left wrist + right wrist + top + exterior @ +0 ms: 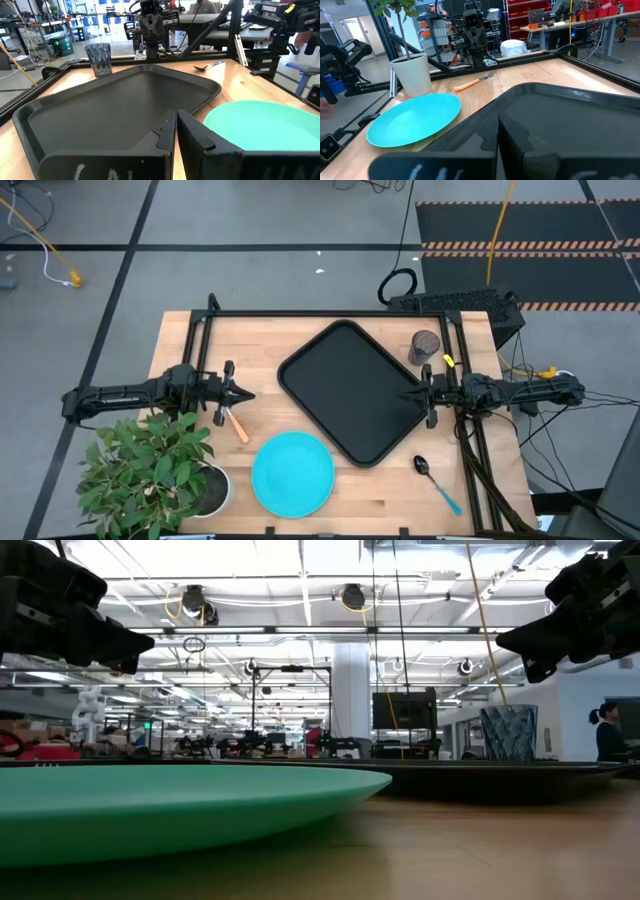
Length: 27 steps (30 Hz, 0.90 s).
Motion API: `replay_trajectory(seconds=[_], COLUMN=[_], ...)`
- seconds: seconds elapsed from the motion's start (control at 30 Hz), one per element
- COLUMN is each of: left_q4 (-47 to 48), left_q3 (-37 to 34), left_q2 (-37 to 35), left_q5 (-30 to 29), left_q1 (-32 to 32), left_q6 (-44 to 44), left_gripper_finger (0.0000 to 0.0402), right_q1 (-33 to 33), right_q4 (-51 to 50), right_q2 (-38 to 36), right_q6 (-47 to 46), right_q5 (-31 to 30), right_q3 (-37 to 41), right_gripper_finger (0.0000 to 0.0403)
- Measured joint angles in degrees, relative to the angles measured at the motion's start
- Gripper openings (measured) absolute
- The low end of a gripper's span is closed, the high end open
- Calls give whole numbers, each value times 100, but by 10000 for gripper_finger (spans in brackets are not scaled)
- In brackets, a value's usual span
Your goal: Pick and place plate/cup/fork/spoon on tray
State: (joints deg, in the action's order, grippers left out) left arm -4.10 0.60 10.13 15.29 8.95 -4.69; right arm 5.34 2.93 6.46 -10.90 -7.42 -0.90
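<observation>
The black tray (352, 392) lies on the table's middle with nothing on it. The turquoise plate (292, 473) rests flat near the front edge. The dark cup (424, 347) stands upright beyond the tray's far right corner. The orange-handled fork (236, 425) lies on the table under my left gripper's tip, and the blue-handled spoon (437, 481) lies at the front right. My left gripper (250, 395) hovers shut, left of the tray; my right gripper (408, 394) hovers shut over the tray's right edge. Both point level toward each other.
A potted plant in a white pot (150, 470) fills the front left corner. A black frame (330, 313) runs along the table's far edge and sides. Bare wood (380, 490) lies between plate and spoon.
</observation>
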Motion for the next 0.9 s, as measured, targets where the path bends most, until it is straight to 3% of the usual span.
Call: replay_trajectory(seconds=[0.23,0.5,0.9], left_q4=[-42,-1571,-2854], left_q3=[-2,-2,-2], left_q2=[0,-2,-2], left_q5=[-23,-140,-138], left_q1=[0,0,0], left_q6=[-111,-878,703], left_gripper_finger=[21,21,21], right_q1=[0,-1,-2], right_q4=[3,313,1058], right_q2=[0,-2,0], right_q6=[-2,-48,275], right_q5=[2,-5,-31], right_q3=[0,0,2], right_gripper_finger=[0,0,0])
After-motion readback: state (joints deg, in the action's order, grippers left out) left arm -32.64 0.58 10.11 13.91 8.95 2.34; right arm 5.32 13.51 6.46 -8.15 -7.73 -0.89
